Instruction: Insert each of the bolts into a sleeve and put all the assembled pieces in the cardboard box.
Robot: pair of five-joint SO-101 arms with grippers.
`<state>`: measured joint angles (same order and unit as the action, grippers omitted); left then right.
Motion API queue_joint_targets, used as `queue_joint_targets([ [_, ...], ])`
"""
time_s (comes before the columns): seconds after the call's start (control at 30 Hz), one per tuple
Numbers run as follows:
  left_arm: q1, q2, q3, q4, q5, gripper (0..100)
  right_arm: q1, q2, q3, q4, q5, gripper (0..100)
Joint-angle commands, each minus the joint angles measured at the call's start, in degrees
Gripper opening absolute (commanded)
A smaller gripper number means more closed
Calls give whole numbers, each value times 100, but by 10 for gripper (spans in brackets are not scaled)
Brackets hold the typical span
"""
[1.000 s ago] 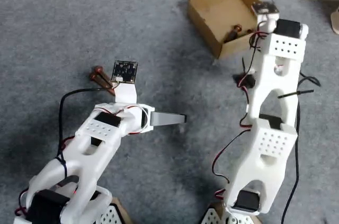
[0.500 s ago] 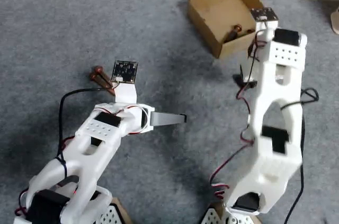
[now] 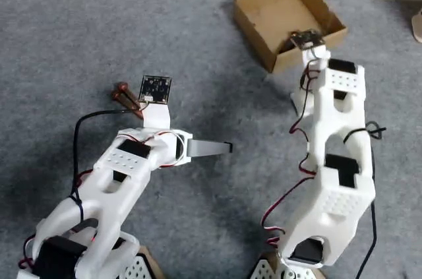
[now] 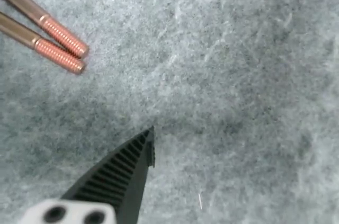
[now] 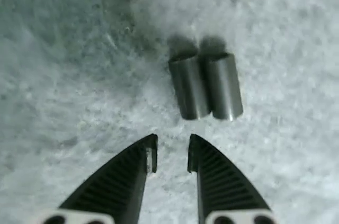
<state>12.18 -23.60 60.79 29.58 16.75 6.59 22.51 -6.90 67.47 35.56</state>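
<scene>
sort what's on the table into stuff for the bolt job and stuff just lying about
For the job: two bolts, two sleeves, cardboard box.
Just lying about: grey mat, pale thing at the high view's right edge, too cut off to name.

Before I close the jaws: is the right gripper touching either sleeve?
Apart. In the right wrist view, a strip of bare carpet separates the right gripper from the two sleeves lying side by side.
</scene>
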Motion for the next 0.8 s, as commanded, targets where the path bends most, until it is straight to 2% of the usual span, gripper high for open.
queue_joint_targets([
  [0.0,-57,4,-277,-97,-44,641,-92,75,-418,-92,492,88],
  [0.33,-66,4,-277,-97,-44,641,-189,145,-444,-848,1222,88],
  [0.77,-66,4,-286,-97,-44,641,-382,576,-66,-1499,1213,88],
])
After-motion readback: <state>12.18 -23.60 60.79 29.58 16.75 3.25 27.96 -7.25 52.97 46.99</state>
